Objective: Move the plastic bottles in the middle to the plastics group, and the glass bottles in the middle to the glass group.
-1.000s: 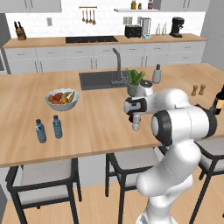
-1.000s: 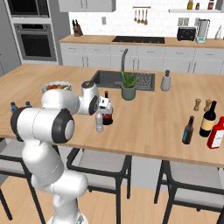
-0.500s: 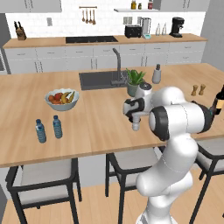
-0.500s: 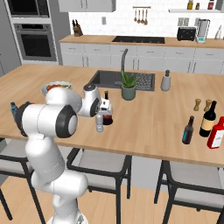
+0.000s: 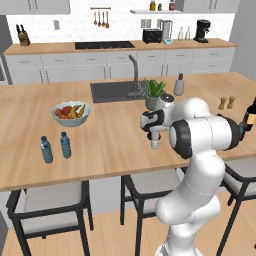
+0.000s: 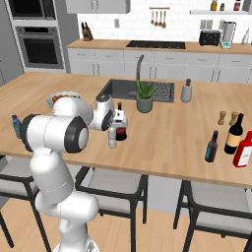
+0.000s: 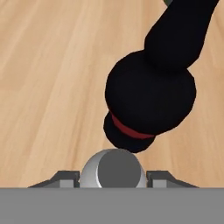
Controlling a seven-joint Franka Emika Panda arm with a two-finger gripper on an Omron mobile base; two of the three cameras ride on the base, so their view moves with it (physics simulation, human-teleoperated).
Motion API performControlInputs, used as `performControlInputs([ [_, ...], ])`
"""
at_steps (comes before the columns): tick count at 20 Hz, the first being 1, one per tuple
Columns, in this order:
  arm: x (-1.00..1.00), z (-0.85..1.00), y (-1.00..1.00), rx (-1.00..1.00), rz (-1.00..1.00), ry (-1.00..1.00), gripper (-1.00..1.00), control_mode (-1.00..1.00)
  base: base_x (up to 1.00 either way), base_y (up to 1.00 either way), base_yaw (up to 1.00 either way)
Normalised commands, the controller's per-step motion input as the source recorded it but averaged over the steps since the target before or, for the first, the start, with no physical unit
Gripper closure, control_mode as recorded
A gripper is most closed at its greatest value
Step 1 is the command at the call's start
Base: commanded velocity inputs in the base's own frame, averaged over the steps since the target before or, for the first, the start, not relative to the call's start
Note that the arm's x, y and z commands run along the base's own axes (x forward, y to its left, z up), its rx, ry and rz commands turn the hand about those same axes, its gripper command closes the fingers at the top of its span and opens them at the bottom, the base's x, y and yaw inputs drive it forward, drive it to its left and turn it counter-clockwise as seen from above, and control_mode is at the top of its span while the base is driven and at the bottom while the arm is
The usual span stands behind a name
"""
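Hand view: the squat dark round-bodied glass bottle with red band (image 7: pixel 151 94) has its neck cut off by the top edge. The small clear plastic bottle's pale shoulder shows around its dark grey cap. The tool's tips are at either side of the bottle.

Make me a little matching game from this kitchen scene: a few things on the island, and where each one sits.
Things:
1. fruit bowl
2. two blue bottles
3. potted plant
4. red bottle

Places:
A. far right end of the island
B. just beside the sink
C. near the front edge, left side
D. behind the blue bottles, left of the sink

Pairs: 1-D, 2-C, 3-B, 4-A
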Motion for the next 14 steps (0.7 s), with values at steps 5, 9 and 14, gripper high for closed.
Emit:
performControlInputs([
  [5,-0.08,-0.03,0.00,0.04,0.03,-0.02,1.00,-1.00,0.00,0.00,0.00],
  [9,-0.58,0.27,0.20,0.23,0.04,-0.02,1.00,-1.00,0.00,0.00,0.00],
  [14,-0.66,0.38,0.40,0.09,0.06,0.00,1.00,-1.00,0.00,0.00,0.00],
])
